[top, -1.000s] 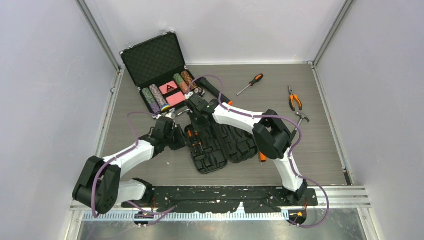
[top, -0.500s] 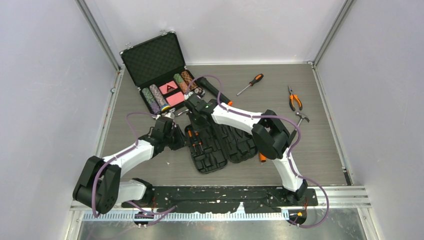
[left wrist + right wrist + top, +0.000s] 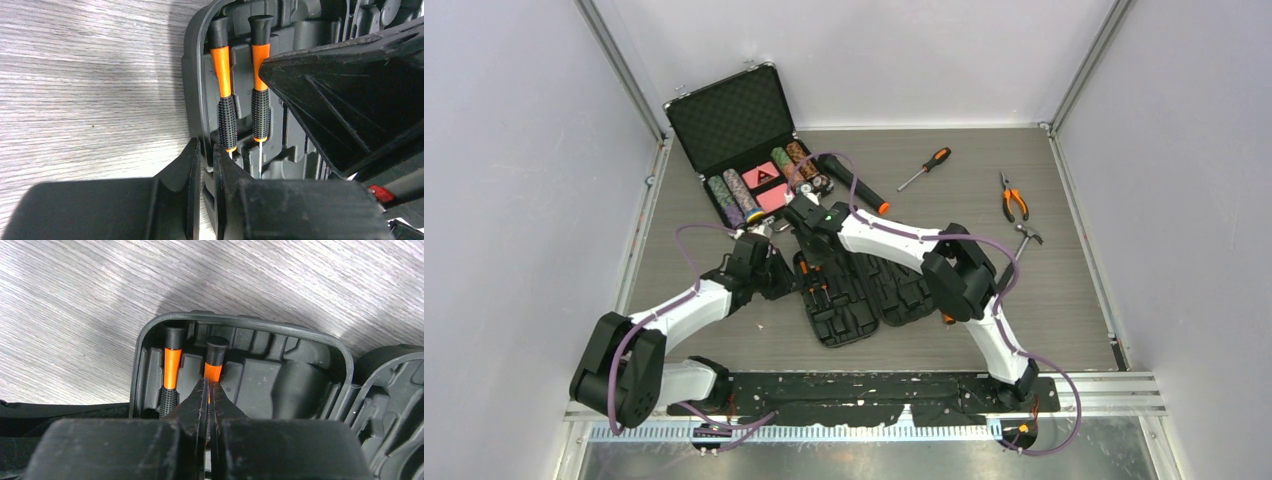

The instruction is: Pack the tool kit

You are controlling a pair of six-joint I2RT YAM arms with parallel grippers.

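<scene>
tool kit case (image 3: 844, 325) lies open mid-frame on the counter (image 3: 1074, 300). left gripper (image 3: 204, 162) pinches the case's left rim, just beside two slotted screwdrivers (image 3: 221, 75). right gripper (image 3: 208, 392) pressed together, tips over the right-hand screwdriver (image 3: 215, 364).

Left gripper (image 3: 204, 150) and right gripper (image 3: 208, 385) crowd the tool case's (image 3: 844, 325) far-left end. A poker chip case (image 3: 734, 125) fills the table's (image 3: 1074, 310) far-left corner, while its near-right corner lies open.
</scene>
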